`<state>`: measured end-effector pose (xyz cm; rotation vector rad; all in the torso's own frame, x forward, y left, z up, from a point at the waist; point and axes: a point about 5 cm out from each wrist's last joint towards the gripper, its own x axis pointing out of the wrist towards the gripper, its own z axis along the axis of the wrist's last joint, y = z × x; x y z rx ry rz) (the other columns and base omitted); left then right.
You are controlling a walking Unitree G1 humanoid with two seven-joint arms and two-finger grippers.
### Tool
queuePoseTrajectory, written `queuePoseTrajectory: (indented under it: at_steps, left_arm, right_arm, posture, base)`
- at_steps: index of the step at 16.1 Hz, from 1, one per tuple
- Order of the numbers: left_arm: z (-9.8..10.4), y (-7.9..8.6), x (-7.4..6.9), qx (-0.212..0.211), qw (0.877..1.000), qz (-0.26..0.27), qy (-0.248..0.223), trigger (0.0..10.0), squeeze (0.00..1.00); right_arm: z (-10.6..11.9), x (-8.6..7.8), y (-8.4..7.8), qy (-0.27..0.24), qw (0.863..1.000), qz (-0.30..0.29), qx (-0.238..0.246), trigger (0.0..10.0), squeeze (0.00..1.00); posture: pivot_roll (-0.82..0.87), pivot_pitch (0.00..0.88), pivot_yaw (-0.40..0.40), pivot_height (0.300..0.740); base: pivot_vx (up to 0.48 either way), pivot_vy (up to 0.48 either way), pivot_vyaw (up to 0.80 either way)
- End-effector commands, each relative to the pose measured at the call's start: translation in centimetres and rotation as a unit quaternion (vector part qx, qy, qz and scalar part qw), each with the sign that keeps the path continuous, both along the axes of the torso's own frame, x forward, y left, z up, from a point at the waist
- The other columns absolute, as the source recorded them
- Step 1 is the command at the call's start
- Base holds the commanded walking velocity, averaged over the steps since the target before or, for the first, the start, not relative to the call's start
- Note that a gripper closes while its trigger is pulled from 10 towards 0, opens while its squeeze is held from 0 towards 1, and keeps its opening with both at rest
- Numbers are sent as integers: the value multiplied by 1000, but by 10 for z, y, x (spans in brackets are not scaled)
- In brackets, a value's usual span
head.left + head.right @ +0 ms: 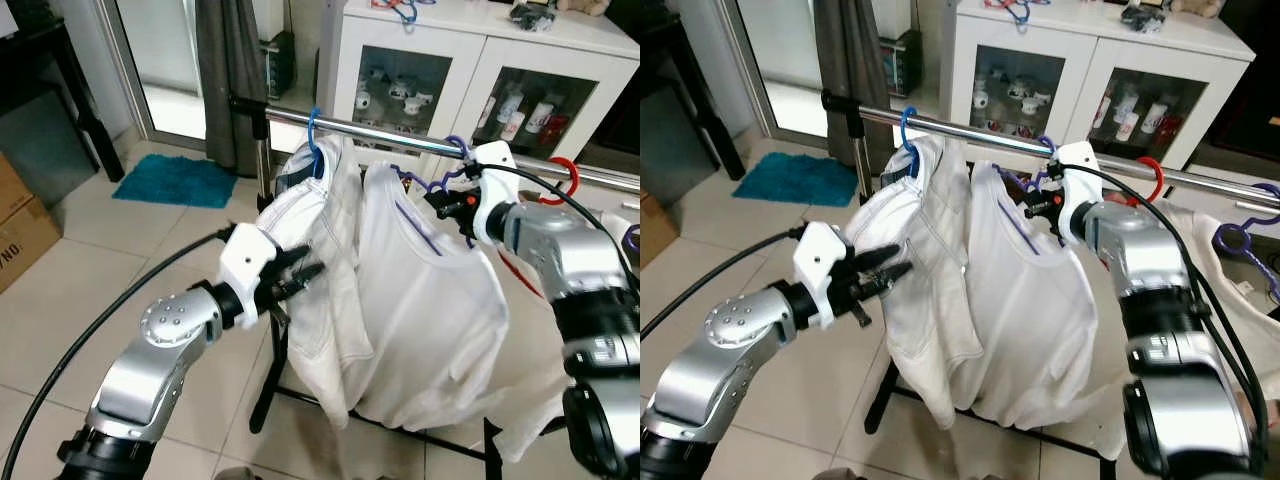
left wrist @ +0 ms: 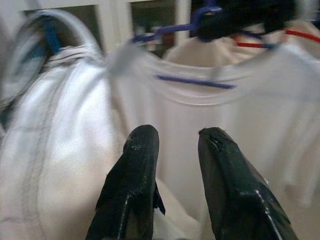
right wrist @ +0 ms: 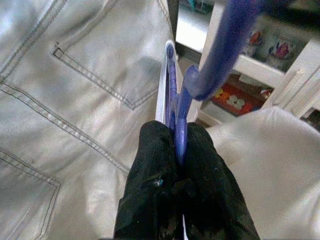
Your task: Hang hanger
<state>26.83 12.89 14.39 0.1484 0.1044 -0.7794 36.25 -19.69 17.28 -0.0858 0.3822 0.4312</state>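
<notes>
My right gripper (image 3: 179,150) pinches the purple hanger (image 3: 186,90) at lower centre, white jeans (image 3: 75,100) at left.

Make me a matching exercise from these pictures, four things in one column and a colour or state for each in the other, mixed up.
Things:
1. right gripper
2. left gripper
3. rug
4. hanger on the pale jeans

States:
A. teal, on the floor
B. blue, hooked on the rail
C. shut on the purple hanger
D. open, beside the jeans

Pairs: 1-C, 2-D, 3-A, 4-B
</notes>
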Motion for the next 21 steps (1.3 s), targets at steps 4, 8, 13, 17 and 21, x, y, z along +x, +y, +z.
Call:
queuePoseTrajectory:
  at_steps: [4,8,13,17,21]
  left_arm:
    - [3,2,3,-2,999,31,-16,10000,0]
    - [1,-4,4,-3,1000,28,-13,10000,0]
    - [-2,-3,4,-1,999,35,-9,10000,0]
    - [-3,-2,4,-2,999,37,-8,10000,0]
    - [-4,1,4,-1,999,45,-7,10000,0]
  right_arm:
    - [19,-21,-7,-44,999,-28,8,0,0]
    - [10,-46,9,-45,998,-12,40,0,0]
    - [-6,-74,12,-31,997,-45,48,0,0]
    - [-18,-84,15,-28,997,-63,39,0,0]
    - [-26,-90,21,-32,996,-71,39,0,0]
  posture:
    - [58,0,-59,740]
    - [55,0,-57,740]
    - [46,0,-58,740]
    - [43,0,-59,740]
    - [45,0,-67,740]
  base:
    - [0,0,0]
    - [0,0,0]
    - [0,0,0]
    - [-134,0,0]
    - [-281,0,0]
